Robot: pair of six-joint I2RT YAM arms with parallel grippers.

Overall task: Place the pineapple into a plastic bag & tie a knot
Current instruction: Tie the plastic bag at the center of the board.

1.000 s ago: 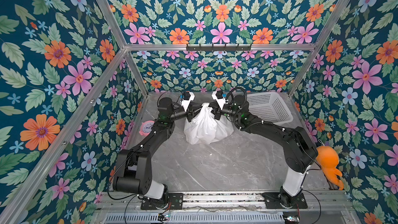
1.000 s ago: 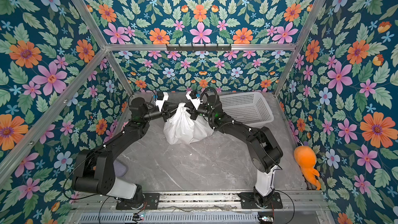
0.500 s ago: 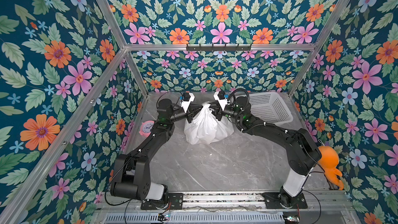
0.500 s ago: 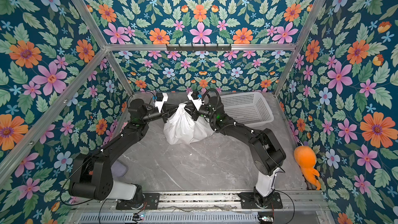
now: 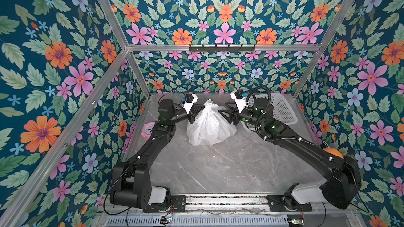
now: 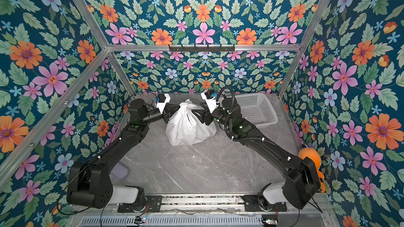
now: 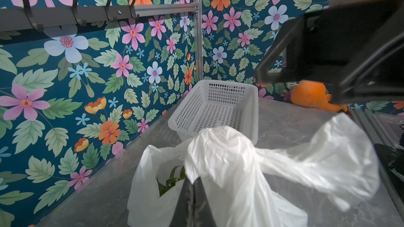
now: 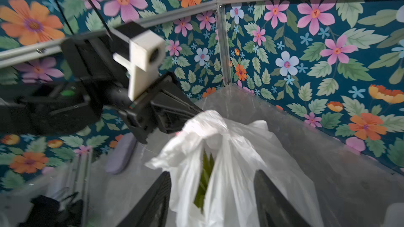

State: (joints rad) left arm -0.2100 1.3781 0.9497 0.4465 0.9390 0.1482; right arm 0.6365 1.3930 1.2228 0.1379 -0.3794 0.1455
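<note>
Two grippers, two different states. My left gripper [image 5: 201, 108] is pinched fully closed on the top of the plastic bag [image 5: 209, 127], right at the knot [image 5: 208, 104], the bunched twist of white straps that forms the bag's peak. From the left wrist, my closed fingers [image 7: 192, 204] meet with no gap, and crinkled film lies draped just past their tips.

My right gripper [image 5: 223, 108] is spread open and holds nothing. In both top views it sits just beside the bag's upper slope, apart from the film. From the right wrist, its two dark fingers [image 8: 157, 195] stand wide on either side of the bag's shoulder, and the left gripper's tips show across from me, nipped onto the twist [image 8: 205, 123].

The bag stands on the grey marble table [image 5: 218, 167], toward the back wall and between my two arms, with its body slumped wide at the base. Through a gap in the film the pineapple [image 8: 204, 184] shows only as green spiky leaves; the fruit itself is hidden. How tight the twist is I cannot tell. A loose fold of film [image 7: 328, 160] reaches out to one side, blurred.

A white perforated basket [image 5: 282, 110] sits behind my right wrist near the bag — touching or not, I cannot say. An orange plush toy [image 6: 310, 156] lies at the table's right edge.
</note>
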